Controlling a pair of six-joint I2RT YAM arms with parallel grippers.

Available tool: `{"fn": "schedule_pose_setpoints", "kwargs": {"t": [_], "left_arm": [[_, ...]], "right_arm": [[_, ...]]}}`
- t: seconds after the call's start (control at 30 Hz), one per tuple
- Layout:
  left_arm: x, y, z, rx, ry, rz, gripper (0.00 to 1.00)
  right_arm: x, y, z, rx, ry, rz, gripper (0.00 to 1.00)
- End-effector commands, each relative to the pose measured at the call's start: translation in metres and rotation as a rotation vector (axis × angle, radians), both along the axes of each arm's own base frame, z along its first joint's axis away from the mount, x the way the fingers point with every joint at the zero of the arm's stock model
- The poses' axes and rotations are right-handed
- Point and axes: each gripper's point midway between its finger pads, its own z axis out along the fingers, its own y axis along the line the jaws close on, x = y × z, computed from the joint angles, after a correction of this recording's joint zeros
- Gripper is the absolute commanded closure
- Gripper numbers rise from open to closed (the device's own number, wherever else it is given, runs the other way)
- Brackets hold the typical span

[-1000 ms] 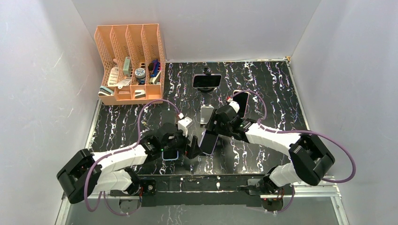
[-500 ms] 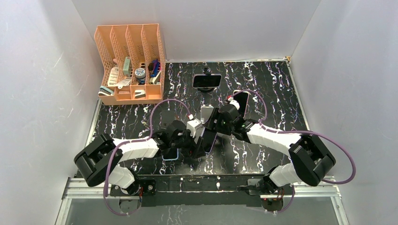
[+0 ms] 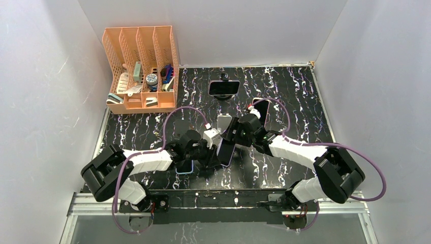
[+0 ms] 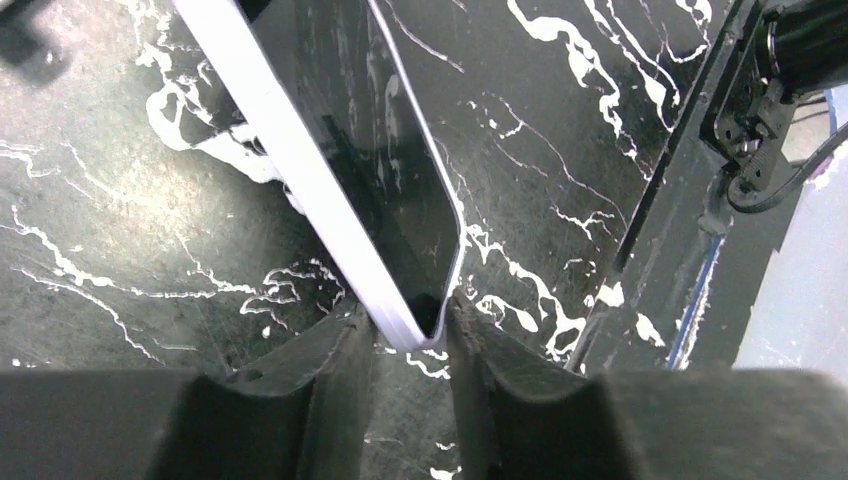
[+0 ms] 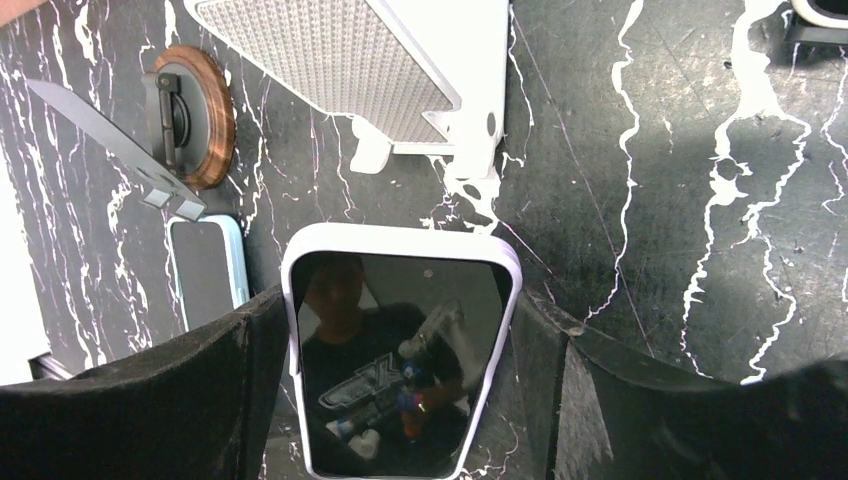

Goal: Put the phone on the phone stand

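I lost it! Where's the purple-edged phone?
Top view: mid-table, the phone is held between the left hand and right hand, just in front of the white stand, right of a blue-cased phone.

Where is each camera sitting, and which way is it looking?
Top external: high behind the bases, looking down on the black marbled table; both arms show.
Left wrist: on the left gripper, looking past its fingers at a corner of the tilted lilac-cased phone.
Right wrist: on the right gripper, looking between its fingers at the phone's screen and white perforated stand.
Shared: both wrist views show the same phone.
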Motion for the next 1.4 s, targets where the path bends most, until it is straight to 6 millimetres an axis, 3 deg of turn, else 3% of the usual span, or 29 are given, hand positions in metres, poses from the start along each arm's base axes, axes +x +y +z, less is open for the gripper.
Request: {"fn": "schedule_pose_setpoints", "kwargs": {"t": [0.0, 0.03, 0.33, 0.6, 0.7, 0.9, 1.1, 1.17, 1.27, 1.37], "left_arm": [[0.004, -0.007, 0.011, -0.030, -0.057, -0.034, 0.90], [0.005, -0.007, 0.008, -0.016, -0.057, -0.038, 0.99], [0.002, -0.005, 0.009, 0.046, -0.091, -0.135, 1.00], [-0.005, 0.015, 0.024, 0.131, -0.201, -0.291, 1.00], [-0.006, 0.027, 0.030, 0.164, -0.252, -0.319, 1.00], [-0.001, 0.040, 0.041, 0.208, -0.313, -0.364, 1.00], [0.014, 0.037, 0.050, 0.187, -0.344, -0.373, 1.00], [0.018, 0.036, 0.048, 0.185, -0.350, -0.377, 1.00], [0.023, 0.036, 0.045, 0.188, -0.357, -0.374, 1.00], [0.028, 0.037, 0.043, 0.185, -0.363, -0.363, 1.00]], "right_arm": [[0.009, 0.011, 0.024, 0.091, -0.064, 0.006, 0.43], [0.009, 0.011, 0.023, 0.091, -0.061, 0.007, 0.43], [0.011, 0.011, 0.020, 0.104, -0.050, 0.012, 0.40], [0.023, -0.014, 0.038, -0.003, -0.196, 0.008, 0.08], [0.024, -0.024, 0.048, -0.040, -0.266, 0.033, 0.02], [0.027, -0.039, 0.057, -0.082, -0.336, 0.020, 0.01], [0.031, -0.050, 0.062, -0.130, -0.373, 0.009, 0.01], [0.025, -0.042, 0.064, -0.107, -0.394, 0.085, 0.01], [0.001, -0.022, 0.065, -0.073, -0.488, 0.340, 0.02], [-0.022, -0.012, 0.058, -0.095, -0.538, 0.577, 0.12]]}}
